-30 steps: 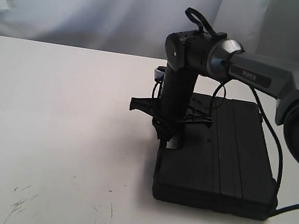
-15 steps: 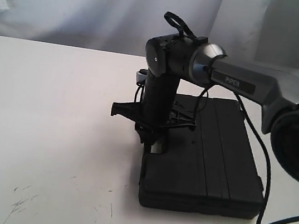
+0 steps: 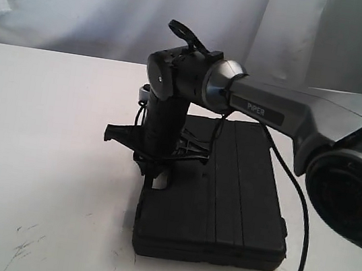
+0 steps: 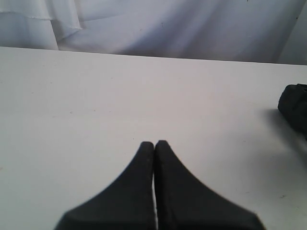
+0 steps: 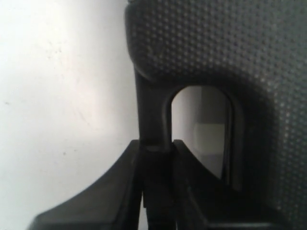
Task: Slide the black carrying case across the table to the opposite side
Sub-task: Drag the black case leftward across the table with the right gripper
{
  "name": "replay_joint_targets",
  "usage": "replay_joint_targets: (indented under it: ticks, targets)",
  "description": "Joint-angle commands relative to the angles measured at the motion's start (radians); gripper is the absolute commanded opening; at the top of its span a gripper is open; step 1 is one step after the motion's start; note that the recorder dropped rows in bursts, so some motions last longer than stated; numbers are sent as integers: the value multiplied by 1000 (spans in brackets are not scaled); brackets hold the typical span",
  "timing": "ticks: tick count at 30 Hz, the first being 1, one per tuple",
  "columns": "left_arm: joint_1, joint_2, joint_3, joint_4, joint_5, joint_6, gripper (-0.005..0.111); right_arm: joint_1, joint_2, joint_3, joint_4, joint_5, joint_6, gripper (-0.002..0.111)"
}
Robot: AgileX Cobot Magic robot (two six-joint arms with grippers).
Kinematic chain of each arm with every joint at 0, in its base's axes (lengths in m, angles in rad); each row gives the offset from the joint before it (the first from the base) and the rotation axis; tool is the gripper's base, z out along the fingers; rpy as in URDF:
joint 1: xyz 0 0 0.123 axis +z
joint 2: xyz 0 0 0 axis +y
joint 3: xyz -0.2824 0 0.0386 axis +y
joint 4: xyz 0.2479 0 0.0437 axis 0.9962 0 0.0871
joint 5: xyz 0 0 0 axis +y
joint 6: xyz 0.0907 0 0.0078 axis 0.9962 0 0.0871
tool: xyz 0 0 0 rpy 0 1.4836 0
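The right hand is clamped on the handle of the case, one finger on each side of the thin bar, with the handle's cut-out showing pale tabletop through it; in the exterior view this hand points straight down from the wrist onto the case's left edge. The left hand is closed on nothing, its fingertips pressed together above bare tabletop, and takes no part in the pull.

The case lies flat on the tabletop, right of the middle and near the front in the exterior view, handle side facing the wide bare stretch to the left; judging by that, the slide is under way with much of the crossing left to do.

To do it well, the grip should stay firm and low on the bar; the pull should run level and in line with the handle, so the case stays flat and does not swing round its far corner; lifting the edge would likely tip it or make it drag on one side. The arm's cable hangs just beside the case's right end and could snag; a steady, unhurried pace seems wise.
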Motion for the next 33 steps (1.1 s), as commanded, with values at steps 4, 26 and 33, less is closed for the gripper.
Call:
replay_joint_targets:
  ticks: [4, 26, 33]
  targets:
    - [2, -4, 4, -2, -14, -1, 0, 29, -5, -80, 28, -55, 43, 0]
    - [2, -4, 4, -2, -14, -1, 0, 57, 93, -233, 77, -107, 54, 0]
    - [2, -4, 4, -2, -14, -1, 0, 59, 93, -240, 97, -169, 58, 0]
